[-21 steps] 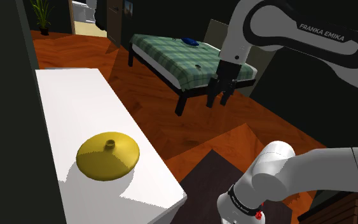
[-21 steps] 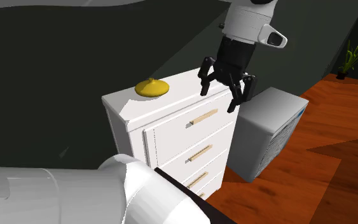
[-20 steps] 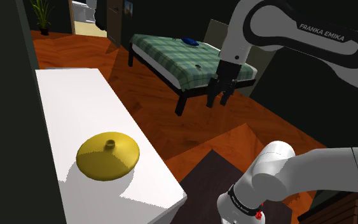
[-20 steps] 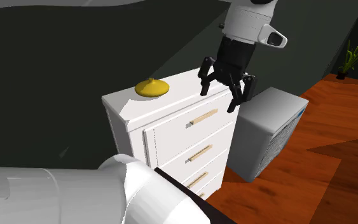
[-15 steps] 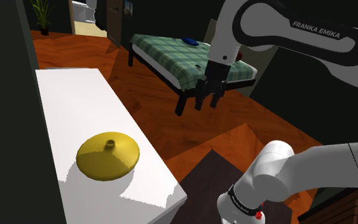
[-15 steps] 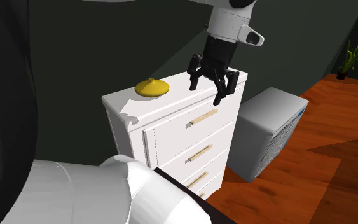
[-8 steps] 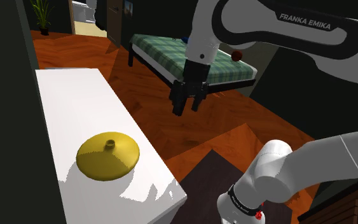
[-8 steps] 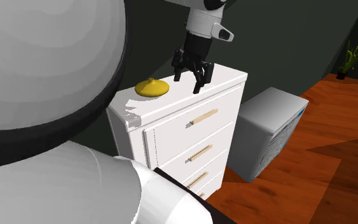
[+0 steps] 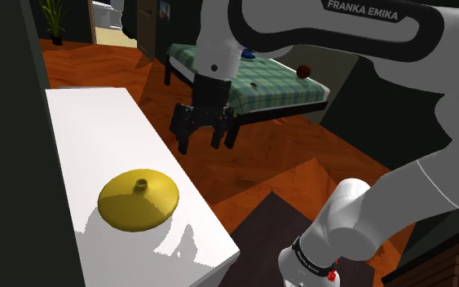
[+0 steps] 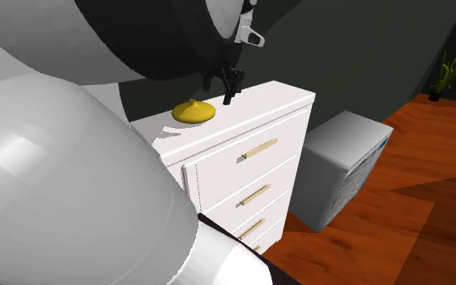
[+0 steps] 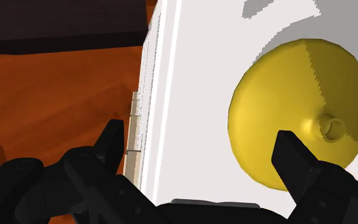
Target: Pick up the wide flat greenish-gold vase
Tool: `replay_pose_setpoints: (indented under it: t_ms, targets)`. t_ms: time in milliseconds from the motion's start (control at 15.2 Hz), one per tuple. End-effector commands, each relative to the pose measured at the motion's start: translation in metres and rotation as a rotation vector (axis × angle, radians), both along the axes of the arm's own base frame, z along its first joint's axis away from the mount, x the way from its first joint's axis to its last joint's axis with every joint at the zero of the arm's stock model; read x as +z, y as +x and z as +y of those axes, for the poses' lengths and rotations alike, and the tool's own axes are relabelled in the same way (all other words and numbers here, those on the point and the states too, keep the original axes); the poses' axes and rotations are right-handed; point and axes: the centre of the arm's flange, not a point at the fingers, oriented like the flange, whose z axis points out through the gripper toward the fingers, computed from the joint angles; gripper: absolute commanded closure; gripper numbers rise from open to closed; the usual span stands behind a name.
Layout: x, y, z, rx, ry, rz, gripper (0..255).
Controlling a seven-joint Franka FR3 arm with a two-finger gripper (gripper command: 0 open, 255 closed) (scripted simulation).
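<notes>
I'm hovering the gripper (image 9: 205, 140), fingers spread wide, near the vase (image 9: 138, 200) sitting on the dresser (image 9: 97, 122) top. Looking rigid, smooth, likely slippery; I'm judging the small neck (image 9: 141, 183) the best hold.

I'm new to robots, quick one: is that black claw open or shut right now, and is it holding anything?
Gripper: open, holding nothing; the vase sits apart from it on the dresser.

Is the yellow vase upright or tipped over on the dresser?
Upright: the vase rests flat on the white dresser top, its small neck pointing up.
</notes>
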Motion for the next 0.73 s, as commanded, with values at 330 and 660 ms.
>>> replay_pose_setpoints:
  t_ms: [330,660]
  targets:
    - [-0.003,0.025,0.088,0.014,0.014,0.004,0]
    - [-0.013,0.035,0.121,0.02,0.019,0.006,0]
